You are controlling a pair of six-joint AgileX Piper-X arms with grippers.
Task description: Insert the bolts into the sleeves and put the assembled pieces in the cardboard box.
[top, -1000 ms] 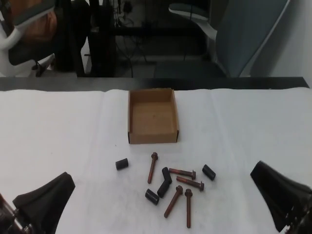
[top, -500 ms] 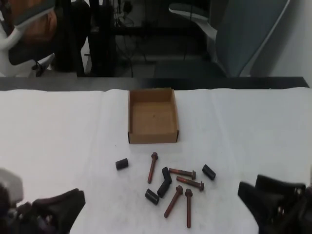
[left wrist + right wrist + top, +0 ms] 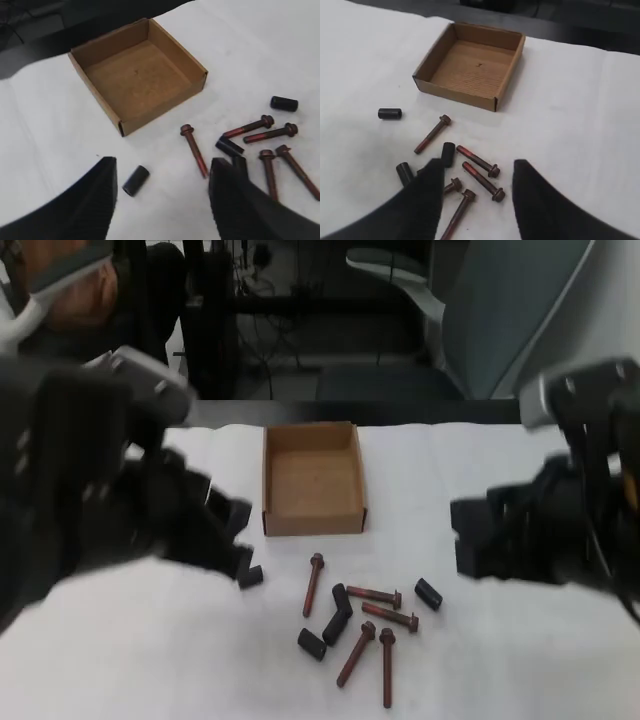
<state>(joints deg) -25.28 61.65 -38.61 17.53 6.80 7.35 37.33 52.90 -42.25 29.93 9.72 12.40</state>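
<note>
White cloth point(image 3: 520, 670), grey chair point(image 3: 500, 310) behind

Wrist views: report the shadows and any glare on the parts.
Left wrist view: no glare; the cardboard box casts a faint shadow toward the bolts, and soft grey shade lies on the cloth by the lone sleeve. Right wrist view: even light, bolts dull, grey shade on the cloth around the clustered sleeves.

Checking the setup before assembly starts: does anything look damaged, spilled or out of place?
Nothing stands out. The cardboard box sits upright and intact; the bolts and sleeves lie scattered loose beside it.
</note>
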